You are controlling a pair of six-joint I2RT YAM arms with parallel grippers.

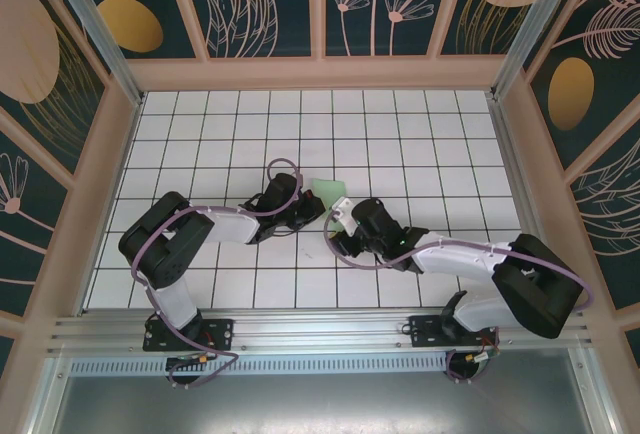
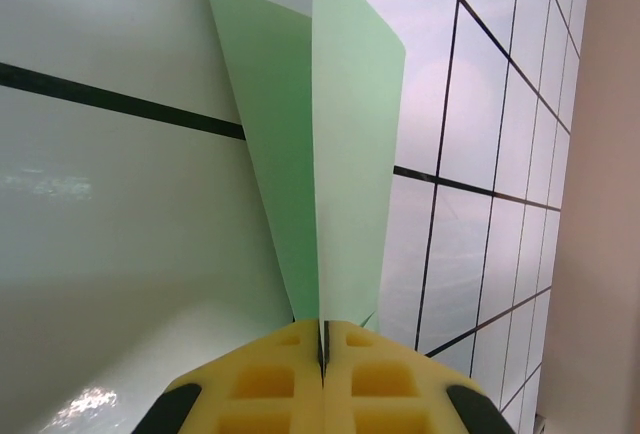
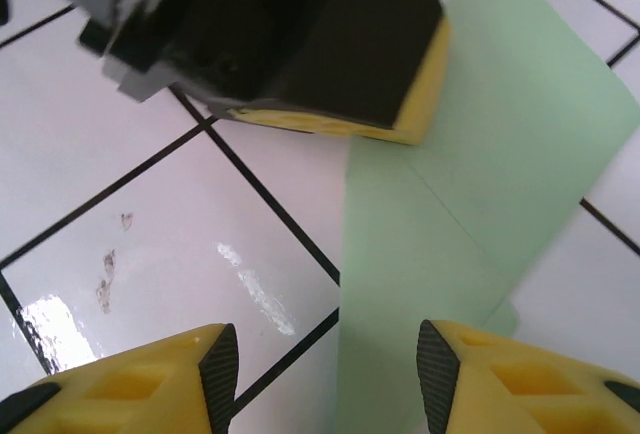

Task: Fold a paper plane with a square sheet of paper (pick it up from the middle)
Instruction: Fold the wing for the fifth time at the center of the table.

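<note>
**Three cameras on one patch of mid-desk: one high and wide, two riding the wrists**

The top external camera sits high behind the arm bases and looks down and forward over the whole gridded desk (image 1: 400, 124), far enough back to take in the left arm (image 1: 215, 224), the right arm (image 1: 460, 254) and the patterned walls (image 1: 260, 4). The left wrist camera looks along the left jaws from very close and low to the desk, with the green paper (image 2: 340, 154) running forward from between its yellow pads (image 2: 270, 384). The right wrist camera looks steeply down from close above, with the fingertips (image 3: 130, 384) of the right jaws at its bottom edge. All three views share the paper at mid-desk. The right wrist view also takes in the left jaws at the paper's edge.
</note>
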